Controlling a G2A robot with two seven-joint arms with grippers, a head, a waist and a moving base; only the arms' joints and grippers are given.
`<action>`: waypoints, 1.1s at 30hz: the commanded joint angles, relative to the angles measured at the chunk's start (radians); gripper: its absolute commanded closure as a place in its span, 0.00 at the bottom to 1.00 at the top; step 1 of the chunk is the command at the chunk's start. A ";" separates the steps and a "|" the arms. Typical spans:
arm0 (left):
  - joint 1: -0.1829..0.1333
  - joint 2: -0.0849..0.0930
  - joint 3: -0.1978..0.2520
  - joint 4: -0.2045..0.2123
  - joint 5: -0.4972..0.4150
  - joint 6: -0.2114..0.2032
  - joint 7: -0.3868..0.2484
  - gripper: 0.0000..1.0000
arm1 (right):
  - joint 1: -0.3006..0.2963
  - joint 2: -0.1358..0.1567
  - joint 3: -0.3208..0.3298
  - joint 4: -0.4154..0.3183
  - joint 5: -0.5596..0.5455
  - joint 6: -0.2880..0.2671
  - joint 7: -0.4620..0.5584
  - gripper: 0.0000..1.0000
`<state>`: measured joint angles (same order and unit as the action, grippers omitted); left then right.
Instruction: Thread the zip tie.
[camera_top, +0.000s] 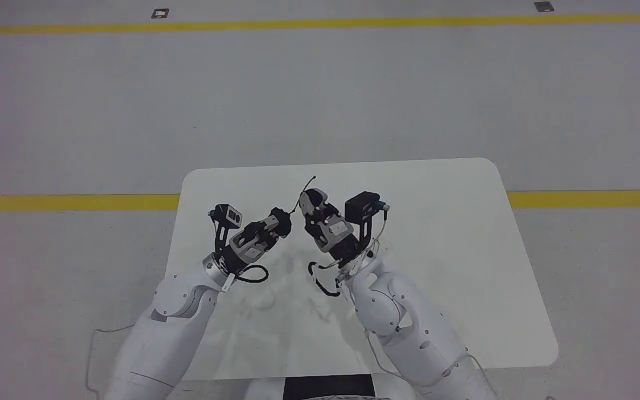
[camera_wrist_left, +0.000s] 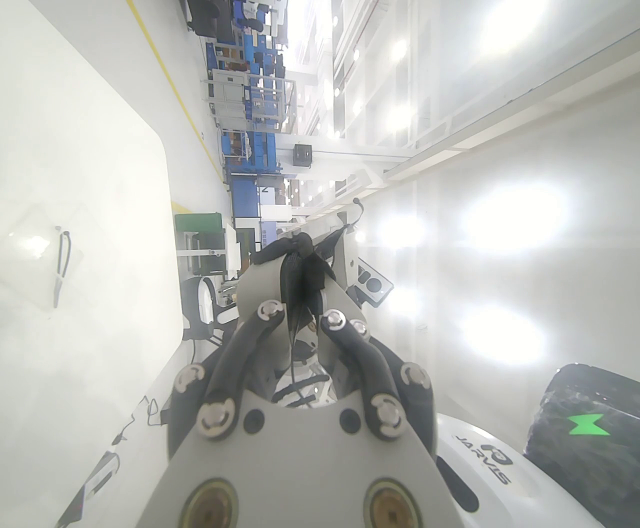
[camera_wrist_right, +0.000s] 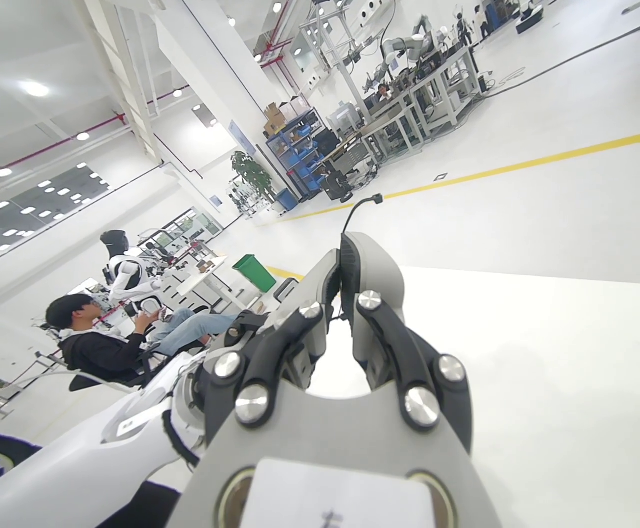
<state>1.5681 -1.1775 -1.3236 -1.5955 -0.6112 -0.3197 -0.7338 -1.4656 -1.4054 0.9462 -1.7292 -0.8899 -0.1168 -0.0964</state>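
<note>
1. the right gripper (camera_wrist_right: 343, 260) is closed tight on the black zip tie (camera_wrist_right: 372, 200), a little under its head. the head end stands free above the fingertips, over the white table (camera_top: 450, 200).
2. the left gripper (camera_wrist_left: 300, 257) has its pads pressed together, just beside the right one. whether the tail of the strap is between them, i cannot tell.
3. the step in hand seems to be to bring the tail to the head slot. hold the head steady, grip the tail near its tip, line it straight with the slot, then push slowly.
4. a second zip tie (camera_wrist_left: 62, 257) lies on the table, well apart. better not to disturb it.
</note>
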 joint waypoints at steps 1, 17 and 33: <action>0.000 0.000 0.000 0.000 0.000 0.000 0.000 1.00 | 0.001 0.000 0.000 0.001 -0.004 0.000 0.001 1.00; 0.000 0.000 0.000 0.000 0.000 0.000 0.000 1.00 | 0.010 -0.004 0.001 0.008 -0.009 -0.007 -0.010 1.00; 0.000 0.000 0.000 0.000 0.000 0.000 0.000 1.00 | 0.009 -0.006 0.007 0.008 -0.013 -0.010 -0.011 1.00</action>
<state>1.5681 -1.1775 -1.3236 -1.5955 -0.6112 -0.3197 -0.7338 -1.4566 -1.4114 0.9529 -1.7211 -0.9024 -0.1269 -0.1079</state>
